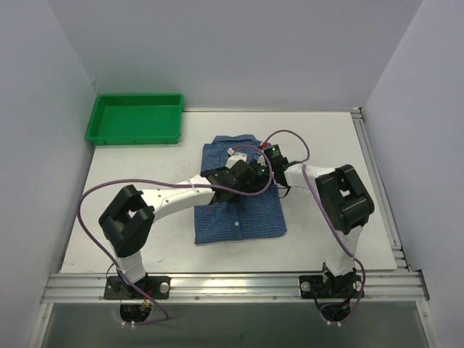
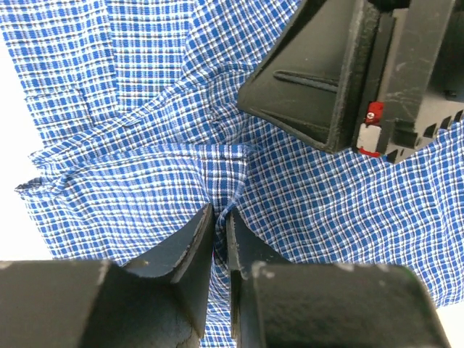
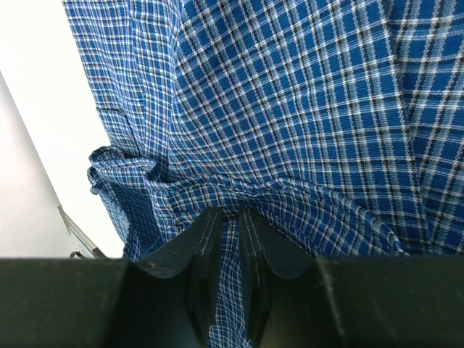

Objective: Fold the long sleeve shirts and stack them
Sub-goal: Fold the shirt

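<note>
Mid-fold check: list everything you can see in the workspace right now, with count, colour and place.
shirt: one, blue fine check, centre of the table, collar towards the far side
tray: one, green, far left corner
table: one, white, under everything
cables: two, purple, one looping along each arm
left gripper: one, black, closed on a raised fold of the shirt
right gripper: one, black, closed on a shirt fold, close beside the left gripper

Blue checked shirt (image 1: pixel 239 217), partly folded, mid-table
</note>
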